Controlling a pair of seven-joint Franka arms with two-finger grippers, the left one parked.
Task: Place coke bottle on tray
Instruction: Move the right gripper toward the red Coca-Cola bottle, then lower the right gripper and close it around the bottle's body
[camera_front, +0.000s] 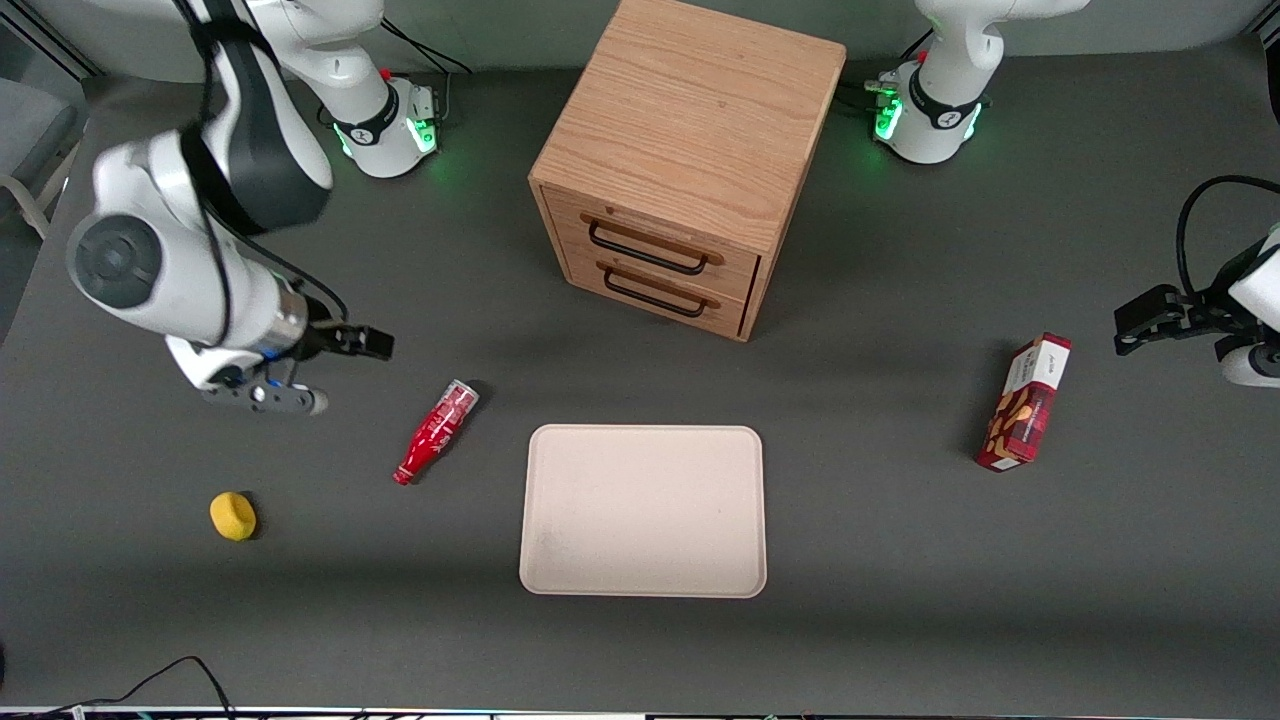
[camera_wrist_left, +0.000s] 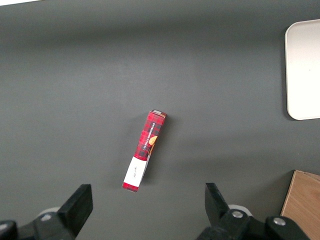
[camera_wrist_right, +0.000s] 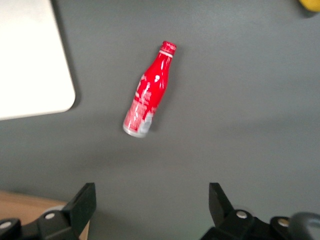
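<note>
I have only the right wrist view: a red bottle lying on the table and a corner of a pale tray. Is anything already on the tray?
Observer: No, the tray holds nothing; the coke bottle lies beside it on the table.
Operator: Where is my gripper?
Observer: The gripper hangs open, toward the working arm's end, not touching the bottle.
Operator: Other objects?
Observer: A wooden drawer cabinet stands farther from the front camera than the tray.

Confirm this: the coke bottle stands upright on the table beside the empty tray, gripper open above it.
Not upright: the coke bottle lies on its side beside the empty tray, as the front view shows. The gripper is open above it.
</note>
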